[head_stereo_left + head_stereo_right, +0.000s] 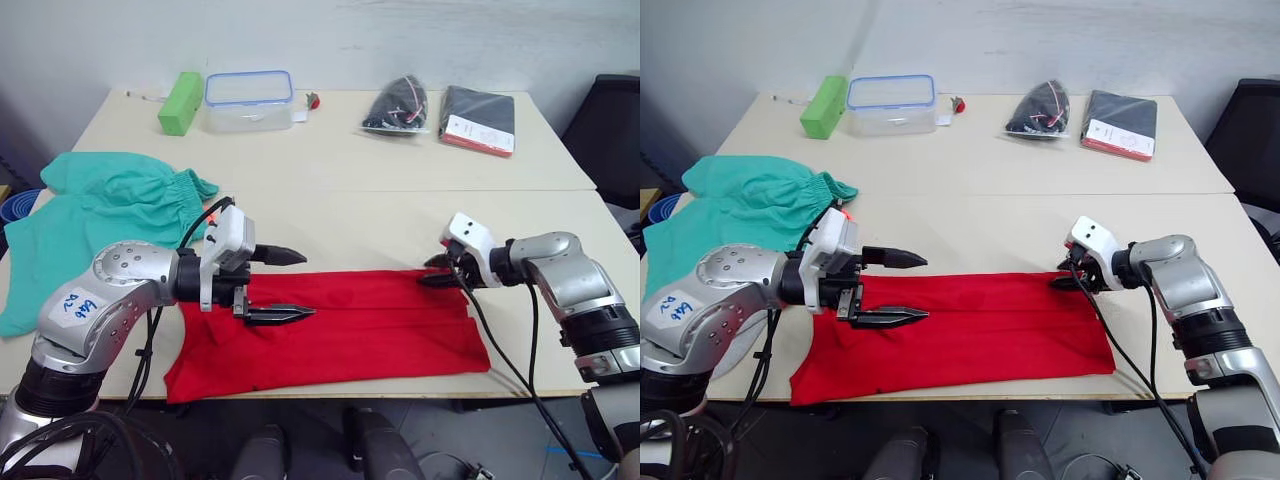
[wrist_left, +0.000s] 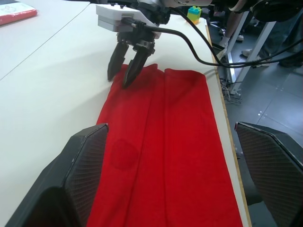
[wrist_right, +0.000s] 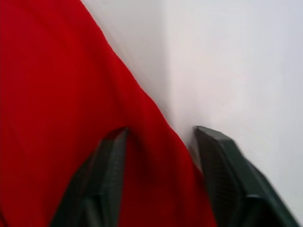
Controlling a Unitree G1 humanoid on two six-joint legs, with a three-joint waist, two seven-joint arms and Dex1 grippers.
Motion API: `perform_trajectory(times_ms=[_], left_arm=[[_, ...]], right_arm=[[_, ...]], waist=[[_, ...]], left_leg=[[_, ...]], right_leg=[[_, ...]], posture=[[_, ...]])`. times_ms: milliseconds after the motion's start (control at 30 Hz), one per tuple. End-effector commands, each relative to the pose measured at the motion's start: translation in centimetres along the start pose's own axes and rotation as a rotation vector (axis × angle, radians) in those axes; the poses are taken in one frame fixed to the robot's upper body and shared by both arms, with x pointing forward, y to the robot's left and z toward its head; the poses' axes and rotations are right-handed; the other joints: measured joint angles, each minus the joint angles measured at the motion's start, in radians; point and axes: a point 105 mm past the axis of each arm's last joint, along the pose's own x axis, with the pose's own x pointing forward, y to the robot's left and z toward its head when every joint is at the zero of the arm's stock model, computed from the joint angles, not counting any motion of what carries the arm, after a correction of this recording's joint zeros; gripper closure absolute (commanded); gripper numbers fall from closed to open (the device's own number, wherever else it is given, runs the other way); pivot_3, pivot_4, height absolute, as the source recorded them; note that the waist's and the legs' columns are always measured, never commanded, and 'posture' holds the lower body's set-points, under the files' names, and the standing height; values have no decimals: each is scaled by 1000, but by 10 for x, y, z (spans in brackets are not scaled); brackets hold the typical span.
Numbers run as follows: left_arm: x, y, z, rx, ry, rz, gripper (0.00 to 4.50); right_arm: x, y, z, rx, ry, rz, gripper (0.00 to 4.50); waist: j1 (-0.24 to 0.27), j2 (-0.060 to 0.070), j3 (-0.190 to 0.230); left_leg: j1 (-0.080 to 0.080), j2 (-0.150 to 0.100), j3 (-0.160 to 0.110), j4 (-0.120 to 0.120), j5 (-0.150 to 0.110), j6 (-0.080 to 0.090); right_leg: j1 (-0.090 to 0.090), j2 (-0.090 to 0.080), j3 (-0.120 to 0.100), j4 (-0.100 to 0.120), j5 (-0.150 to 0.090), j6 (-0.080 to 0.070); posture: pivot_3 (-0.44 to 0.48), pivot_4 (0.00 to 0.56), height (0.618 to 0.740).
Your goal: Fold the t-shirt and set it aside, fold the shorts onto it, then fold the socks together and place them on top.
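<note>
One t-shirt, one shorts, one container, two hands.

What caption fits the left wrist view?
Left tool open above the folded red t-shirt, right tool straddling its far corner on the table.

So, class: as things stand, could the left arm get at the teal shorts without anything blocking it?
Probably yes. The shorts lie just beyond the left gripper, which is open over the t-shirt, with bare table between.
</note>
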Motion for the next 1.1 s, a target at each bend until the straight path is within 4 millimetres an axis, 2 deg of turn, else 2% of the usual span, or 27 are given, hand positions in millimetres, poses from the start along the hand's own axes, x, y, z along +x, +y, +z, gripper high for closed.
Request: perform_trajectory(times_ms=[33, 100, 200, 300, 467, 600, 667, 733, 767, 933, 967, 1100], left_arm=[[-5, 0, 10, 63, -7, 20, 0], [-5, 1, 9, 65, -5, 25, 0], [-6, 1, 9, 67, -2, 26, 0], [-4, 1, 8, 71, -1, 25, 0], [-1, 0, 7, 77, -6, 27, 0], [0, -1, 6, 78, -10, 35, 0], [0, -1, 6, 76, -12, 44, 0], [-1, -1, 5, 75, -12, 52, 0], [-1, -1, 5, 74, -13, 58, 0], [-2, 2, 4, 68, -19, 94, 0], [-3, 3, 4, 66, -19, 100, 0], [-6, 9, 1, 56, -10, 128, 0]], right_arm=[[6, 9, -7, -36, 37, 42, 3790], [6, 11, -5, -57, 36, 56, 4487], [7, 8, 2, -95, 39, 60, 4487], [8, -4, 13, -153, 48, 31, 4487], [15, -40, 52, -254, 51, -74, 4487], [24, -59, 86, -310, 31, -180, 4487], [29, -62, 98, -323, 19, -218, 4487], [35, -62, 104, -330, 9, -239, 4487], [38, -61, 105, -335, 4, -243, 4487], [47, -60, 108, -337, -17, -271, 4487], [46, -61, 110, -329, -34, -276, 4052], [31, -68, 120, -314, -112, -319, 2816]], waist=[[0, 0, 0], [0, 0, 0], [0, 0, 0], [-7, 0, 0], [-25, 1, 2], [-29, 1, 2], [-29, 1, 2], [-29, 1, 2], [-28, 1, 2], [-26, 1, 2], [-26, 1, 2], [-27, 1, 2]], left_leg=[[0, 0, 0, 0, 0, 0], [0, 0, 0, 0, 0, 0], [1, 0, 1, 0, 0, 0], [1, 0, 1, 0, 0, 0], [2, -1, 4, 1, 1, 0], [1, 0, 4, 0, 0, 0], [-1, 0, 3, -1, 0, -1], [-10, 0, 2, 0, 2, -5], [-14, 0, 2, 0, 5, -10], [-16, 0, 1, 0, 5, -11], [-16, 0, 1, 0, 5, -10], [-15, 0, 1, 0, 5, -10]], right_leg=[[0, 0, 0, 0, 0, 0], [0, 0, 0, 0, 0, 0], [1, 0, 0, 1, 0, 0], [1, 0, 0, 1, 0, 0], [0, 0, -1, 3, 1, 1], [-3, 0, 0, 3, 1, 1], [-5, 0, 1, 3, 1, 0], [-13, -1, 1, 5, 1, 0], [-17, -1, 2, 9, 1, 0], [-18, -1, 1, 7, 0, -1], [-18, -1, 1, 7, 0, -1], [-18, 0, 1, 9, 0, -1]], posture=[[0, 150, 740], [0, 150, 740], [0, 150, 740], [0, 150, 740], [0, 150, 740], [0, 150, 740], [0, 150, 740], [0, 150, 740], [0, 150, 740], [0, 150, 740], [0, 150, 740], [0, 150, 740]])
